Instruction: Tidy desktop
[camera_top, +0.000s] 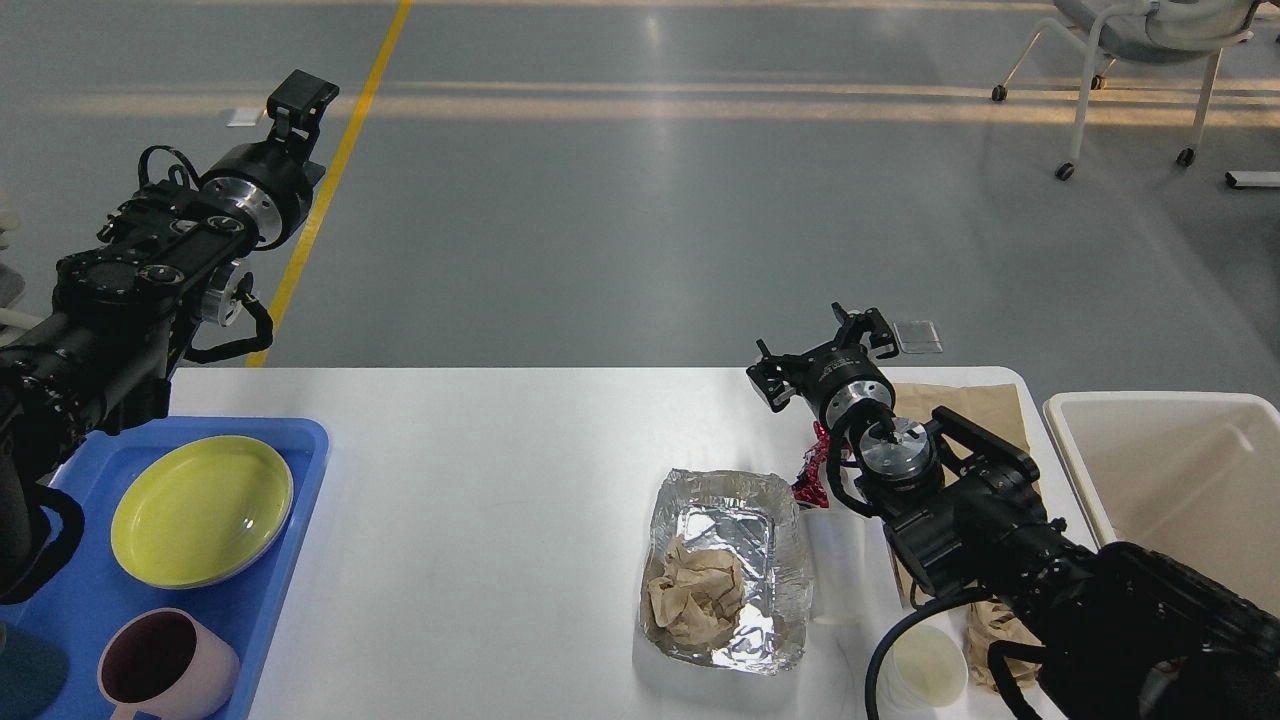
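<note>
One foil tray with crumpled paper

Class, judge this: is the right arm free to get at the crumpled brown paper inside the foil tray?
Probably yes: the crumpled brown paper lies uncovered in the open silver foil tray, left of the right arm's tool.

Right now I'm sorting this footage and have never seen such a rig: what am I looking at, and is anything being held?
This is one view from a humanoid robot's own head, looking down at its work. The two black arms are its own. The left gripper is raised over the floor, seen end-on, so open or shut is unclear. The right gripper hovers open at the far edge of the desktop, holding nothing. On the desktop lie a foil tray with crumpled brown paper, and a blue tray with a yellow plate and a pink cup. A cream bin stands to the right.
</note>
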